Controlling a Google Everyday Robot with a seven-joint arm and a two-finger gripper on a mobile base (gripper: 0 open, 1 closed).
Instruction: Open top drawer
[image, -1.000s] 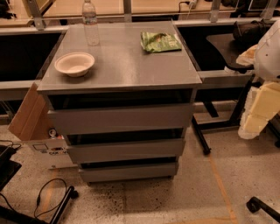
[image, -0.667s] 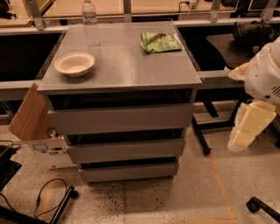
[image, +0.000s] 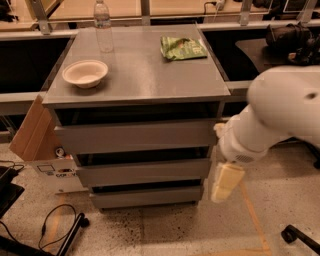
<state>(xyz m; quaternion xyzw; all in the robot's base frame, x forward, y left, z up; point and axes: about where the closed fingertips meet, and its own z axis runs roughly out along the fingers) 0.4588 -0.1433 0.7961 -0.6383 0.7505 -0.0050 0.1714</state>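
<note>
The top drawer (image: 137, 136) is the uppermost of three grey handle-less fronts on the grey cabinet (image: 145, 90). It sits flush with a dark gap above it. My white arm (image: 280, 115) reaches in from the right. My gripper (image: 226, 183), cream-coloured, hangs pointing down just right of the cabinet's right edge, level with the middle and bottom drawers and apart from the top drawer.
On the cabinet top stand a white bowl (image: 85, 73), a clear water bottle (image: 103, 25) and a green snack bag (image: 182, 47). A cardboard box (image: 31, 134) leans at the cabinet's left. Cables (image: 55, 231) lie on the floor at the left; a chair wheel (image: 291, 235) is at the lower right.
My arm has swung left and down from the right edge of the view, bringing the gripper close to the cabinet's right side. The drawers have not moved.
</note>
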